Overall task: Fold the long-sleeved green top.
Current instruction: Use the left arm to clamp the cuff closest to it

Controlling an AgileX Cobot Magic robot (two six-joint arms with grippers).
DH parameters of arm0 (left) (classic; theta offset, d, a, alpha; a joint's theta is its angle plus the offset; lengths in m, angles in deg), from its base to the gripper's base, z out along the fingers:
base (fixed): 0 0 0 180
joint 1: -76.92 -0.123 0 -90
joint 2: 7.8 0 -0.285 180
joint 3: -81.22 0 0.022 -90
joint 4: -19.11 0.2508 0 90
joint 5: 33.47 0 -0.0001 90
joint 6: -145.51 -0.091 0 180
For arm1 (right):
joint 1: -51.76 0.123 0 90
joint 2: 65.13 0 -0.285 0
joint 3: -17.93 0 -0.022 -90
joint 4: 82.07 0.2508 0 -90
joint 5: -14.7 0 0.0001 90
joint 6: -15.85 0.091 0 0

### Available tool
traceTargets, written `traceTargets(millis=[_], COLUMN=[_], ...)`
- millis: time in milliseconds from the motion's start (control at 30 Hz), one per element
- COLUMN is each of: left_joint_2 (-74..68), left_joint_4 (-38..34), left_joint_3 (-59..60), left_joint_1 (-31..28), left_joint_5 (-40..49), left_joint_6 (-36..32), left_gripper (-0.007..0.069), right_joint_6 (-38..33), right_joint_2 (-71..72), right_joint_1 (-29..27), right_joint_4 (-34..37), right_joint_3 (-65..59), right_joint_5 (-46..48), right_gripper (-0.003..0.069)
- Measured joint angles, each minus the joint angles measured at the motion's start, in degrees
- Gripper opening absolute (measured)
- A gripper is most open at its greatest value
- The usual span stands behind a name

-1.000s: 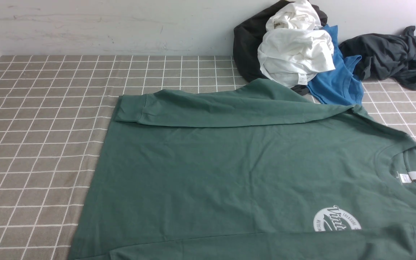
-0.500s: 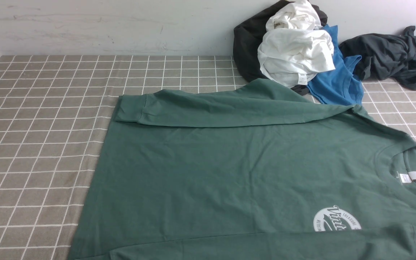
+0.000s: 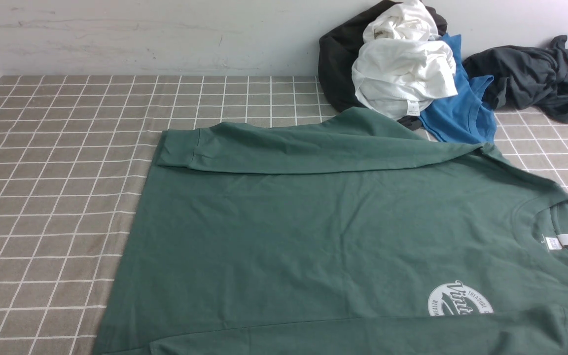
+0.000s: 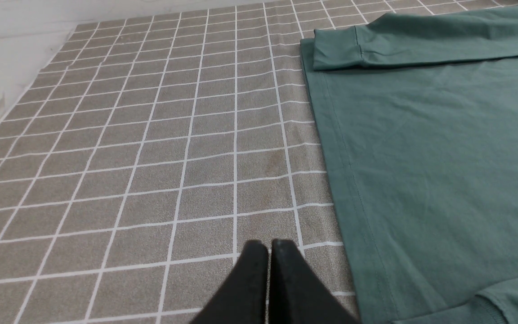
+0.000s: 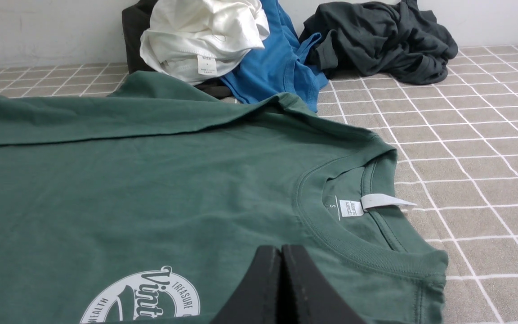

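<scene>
Left gripper has its two black fingers pressed together with nothing between them, over the bare checked tablecloth just beside the hem edge of the green long-sleeved top. Right gripper is pinched closed and empty too. It's above the chest, between the round white logo and the collar with its white neck tag. The top lies flat, front up, across the middle and right of the table, neck toward the right, with the far sleeve folded across the body. Back by the wall there's a heap: a white garment on a black garment, a blue tee, and a dark grey garment just beside it.
</scene>
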Motion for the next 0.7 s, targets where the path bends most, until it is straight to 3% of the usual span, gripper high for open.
traceTargets(millis=[700], left_joint_2=[0.00], left_joint_4=[0.60], left_joint_3=[0.00], left_joint_1=[0.00], left_joint_5=[-0.05], left_joint_6=[0.00], left_gripper=[-0.0007], right_joint_6=[0.57], right_joint_2=[0.00], right_joint_1=[0.00], right_joint_4=[3.48], right_joint_3=[0.02], right_joint_5=[-0.06], right_gripper=[-0.0014])
